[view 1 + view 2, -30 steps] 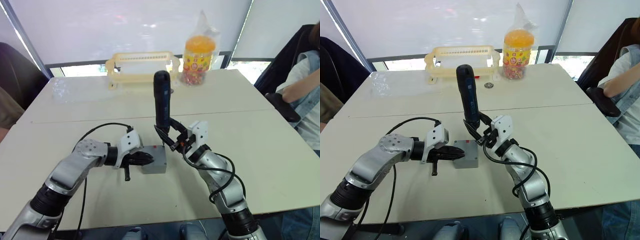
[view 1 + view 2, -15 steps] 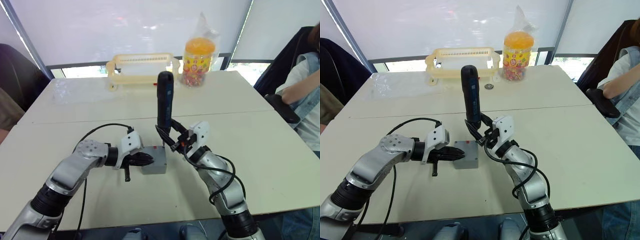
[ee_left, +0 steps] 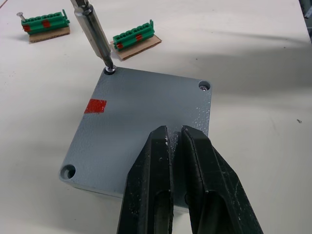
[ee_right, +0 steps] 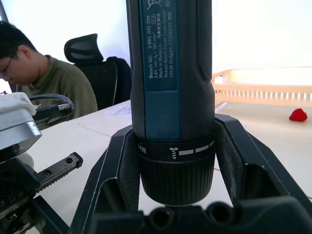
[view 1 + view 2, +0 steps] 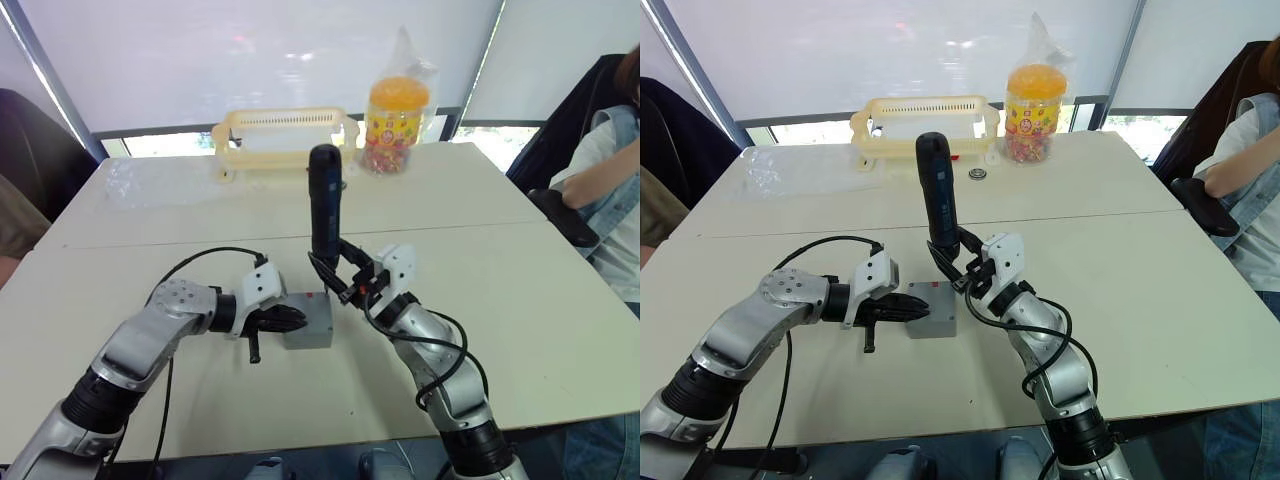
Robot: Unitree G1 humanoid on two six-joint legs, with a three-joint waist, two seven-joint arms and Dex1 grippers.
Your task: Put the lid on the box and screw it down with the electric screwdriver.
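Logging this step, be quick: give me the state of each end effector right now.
Left end effector: shut, fingers together, pressing on the lid.
Right end effector: shut on the electric screwdriver, held upright with its bit in a corner screw.

grey lid; black-and-blue electric screwdriver

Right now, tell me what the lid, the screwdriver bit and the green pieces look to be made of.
The lid: likely moulded plastic, matte speckled grey, with a red sticker. The screwdriver bit: metal, going by its silvery shine. The green pieces: glossy green plastic, ribbed like terminal blocks, on brown bases that look like cardboard, though that is uncertain.
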